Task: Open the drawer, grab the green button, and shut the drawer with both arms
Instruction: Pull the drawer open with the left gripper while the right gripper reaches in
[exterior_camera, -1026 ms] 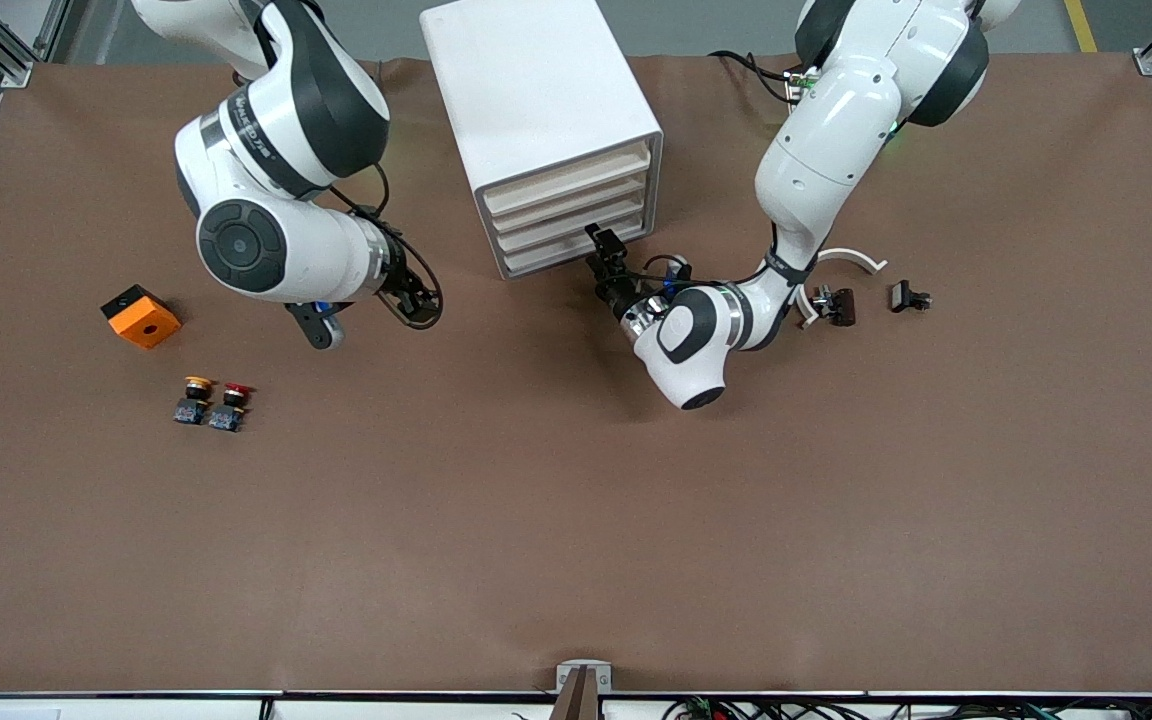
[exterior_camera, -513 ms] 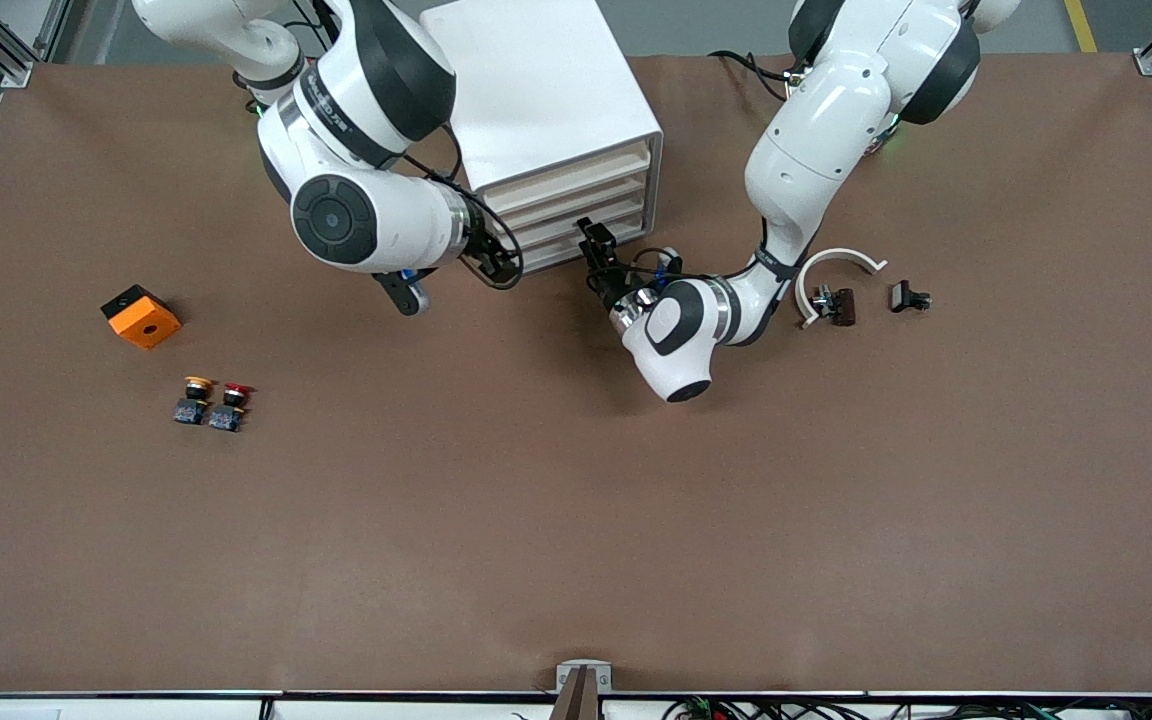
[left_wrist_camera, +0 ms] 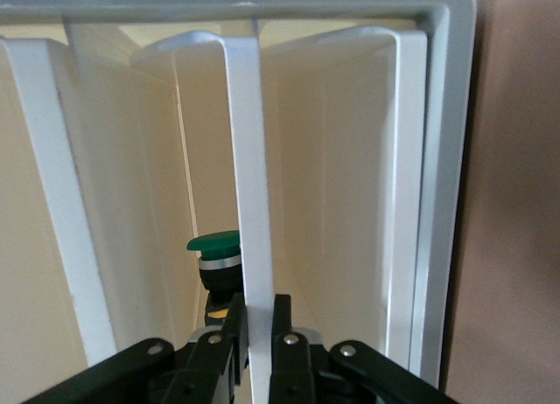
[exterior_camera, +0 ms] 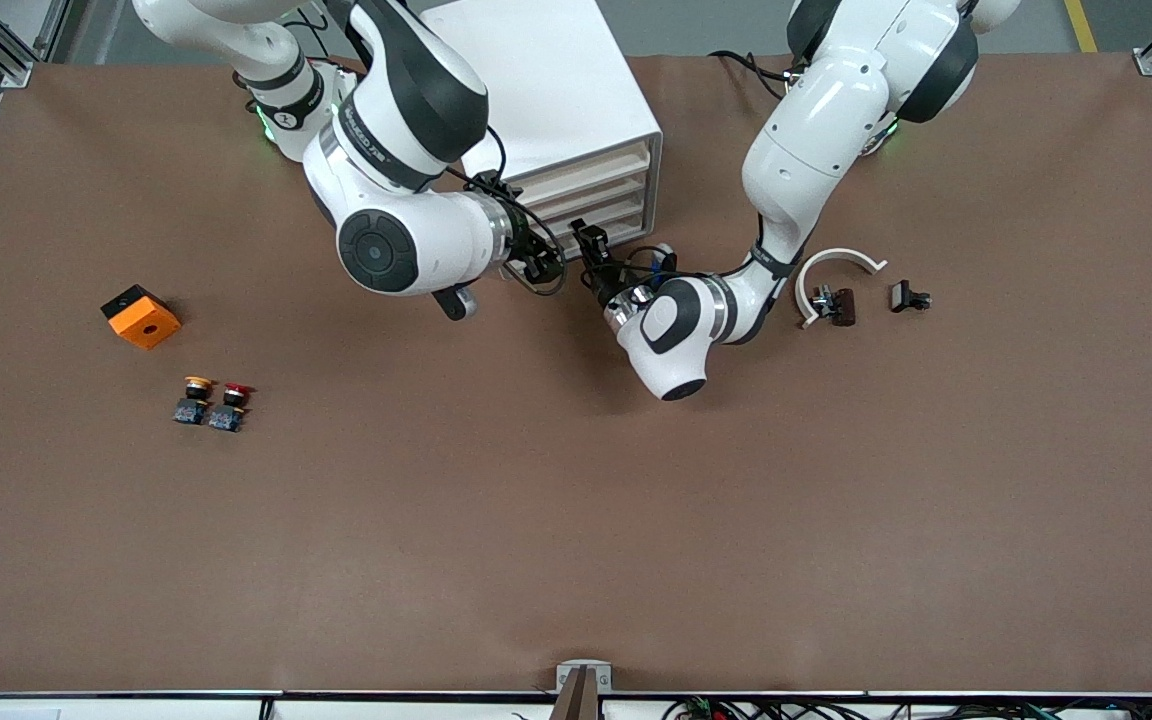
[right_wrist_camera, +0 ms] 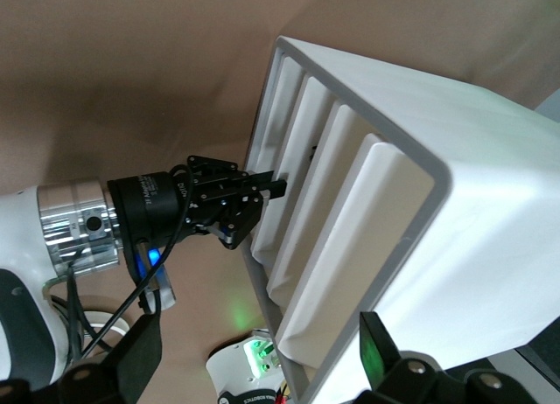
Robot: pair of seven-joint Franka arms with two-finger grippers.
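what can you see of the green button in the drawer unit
Only the left wrist view shows the green button: a round, glossy green cap over a silvery ring and a black neck, lying on its side inside a cream drawer of the white drawer unit. A white drawer edge hides part of it, and its base is out of sight. The left gripper is clamped on that edge and does not touch the button.

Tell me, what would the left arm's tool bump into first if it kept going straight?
Probably the drawer unit itself: the left tool is shut on a thin drawer front. The green button sits deeper inside, slightly aside, so it likely wouldn't be hit first.
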